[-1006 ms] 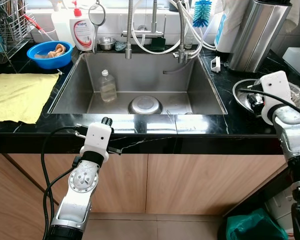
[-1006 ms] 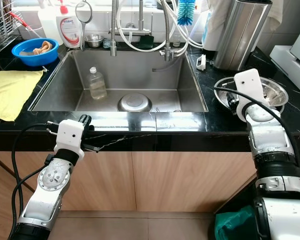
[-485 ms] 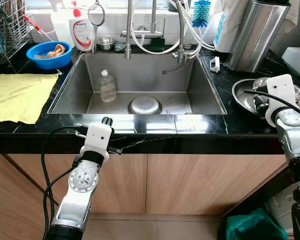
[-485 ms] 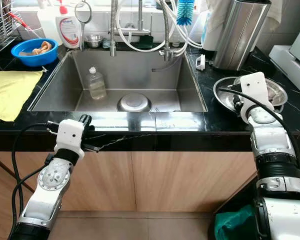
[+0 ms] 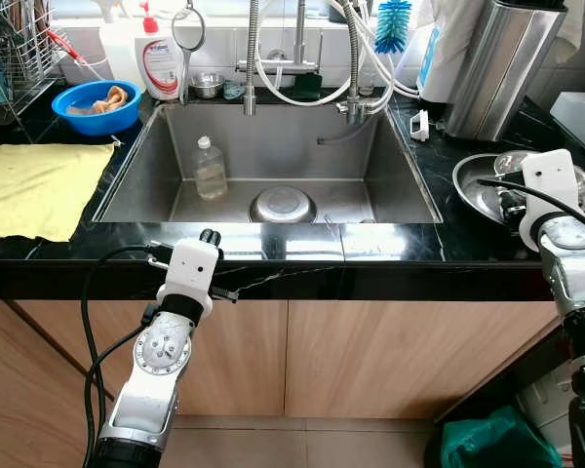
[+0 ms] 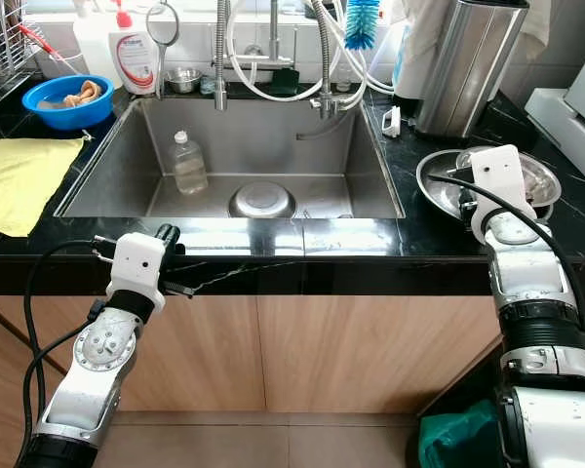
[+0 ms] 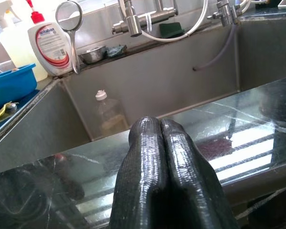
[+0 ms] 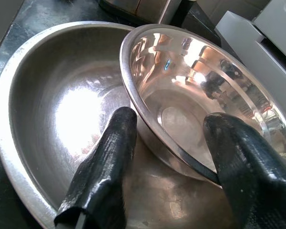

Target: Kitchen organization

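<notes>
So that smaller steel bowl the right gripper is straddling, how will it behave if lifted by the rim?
The smaller steel bowl looks thin and polished, so probably rigid, light and slippery. It sits tilted inside the larger bowl, so it may slide or clatter. The right gripper is open, one finger either side of the rim; a rim pinch could let it swing.

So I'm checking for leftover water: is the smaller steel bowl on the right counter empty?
Empty. The smaller steel bowl shows a bare, shiny inside, resting tilted within the larger bowl, the right tool open astride its rim.

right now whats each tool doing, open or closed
Left tool: closed, empty, at the counter's front edge.
Right tool: open, fingers straddling the small steel bowl's rim inside the large bowl.
</notes>
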{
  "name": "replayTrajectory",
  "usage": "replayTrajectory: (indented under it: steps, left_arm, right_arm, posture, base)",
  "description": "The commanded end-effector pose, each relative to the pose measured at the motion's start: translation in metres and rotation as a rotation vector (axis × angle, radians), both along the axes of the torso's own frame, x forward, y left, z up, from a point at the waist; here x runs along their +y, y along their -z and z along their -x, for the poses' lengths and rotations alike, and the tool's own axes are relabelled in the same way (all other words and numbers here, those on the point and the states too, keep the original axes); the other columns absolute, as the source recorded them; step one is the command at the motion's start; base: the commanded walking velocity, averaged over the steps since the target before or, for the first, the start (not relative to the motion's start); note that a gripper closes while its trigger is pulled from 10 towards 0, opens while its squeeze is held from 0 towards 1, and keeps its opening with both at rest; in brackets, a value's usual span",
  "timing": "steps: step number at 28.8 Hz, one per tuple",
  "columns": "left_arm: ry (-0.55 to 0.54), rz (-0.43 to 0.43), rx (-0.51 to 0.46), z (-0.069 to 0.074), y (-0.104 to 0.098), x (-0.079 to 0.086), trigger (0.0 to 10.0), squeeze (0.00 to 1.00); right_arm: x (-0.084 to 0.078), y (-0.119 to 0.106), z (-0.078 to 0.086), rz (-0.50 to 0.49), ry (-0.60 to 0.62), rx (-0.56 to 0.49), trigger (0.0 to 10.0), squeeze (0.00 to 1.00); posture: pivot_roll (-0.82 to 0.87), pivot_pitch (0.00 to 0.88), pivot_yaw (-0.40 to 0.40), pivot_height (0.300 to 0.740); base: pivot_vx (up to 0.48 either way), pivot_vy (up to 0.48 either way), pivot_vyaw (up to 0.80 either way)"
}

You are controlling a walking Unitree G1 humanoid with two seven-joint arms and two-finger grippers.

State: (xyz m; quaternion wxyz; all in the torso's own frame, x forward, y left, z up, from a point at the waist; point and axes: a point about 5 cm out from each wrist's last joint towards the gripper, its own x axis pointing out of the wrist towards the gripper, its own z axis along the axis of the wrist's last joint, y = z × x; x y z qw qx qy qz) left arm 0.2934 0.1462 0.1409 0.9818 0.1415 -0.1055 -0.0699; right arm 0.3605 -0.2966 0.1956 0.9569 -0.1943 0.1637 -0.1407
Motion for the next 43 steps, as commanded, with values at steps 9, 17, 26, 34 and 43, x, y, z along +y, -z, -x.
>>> replayTrajectory:
  steps: [9, 17, 26, 34, 43]
  left_arm:
    - [0.012, -0.009, 0.008, 0.001, 0.000, -0.001, 10.0, 0.00]
    - [0.009, -0.011, 0.008, 0.000, 0.000, -0.001, 10.0, 0.00]
    - [0.007, -0.011, 0.006, -0.001, -0.001, -0.001, 10.0, 0.00]
    - [0.008, -0.005, 0.004, -0.001, -0.001, -0.002, 10.0, 0.00]
    - [0.006, 0.005, 0.000, -0.001, -0.001, -0.004, 10.0, 0.00]
  right_arm:
    - [0.005, 0.004, -0.002, -0.033, -0.013, -0.009, 0.0, 0.00]
    - [0.014, 0.002, -0.005, -0.043, -0.041, -0.034, 0.0, 0.00]
    - [0.021, -0.004, -0.008, -0.048, -0.060, -0.064, 0.0, 0.00]
    - [0.028, -0.020, -0.012, -0.027, -0.073, -0.125, 3.1, 0.00]
    - [0.040, -0.039, -0.015, 0.083, -0.121, -0.213, 10.0, 0.00]
  posture:
    - [-0.13, 0.000, 0.020, 0.731]
    - [-0.13, 0.000, 0.019, 0.731]
    - [-0.13, 0.000, 0.019, 0.731]
    - [-0.13, 0.000, 0.016, 0.731]
    - [-0.13, 0.000, 0.008, 0.731]
  base:
    - [0.000, 0.000, 0.00]
    - [0.000, 0.000, 0.00]
    - [0.000, 0.000, 0.00]
    - [0.000, 0.000, 0.00]
    - [0.000, 0.000, 0.00]
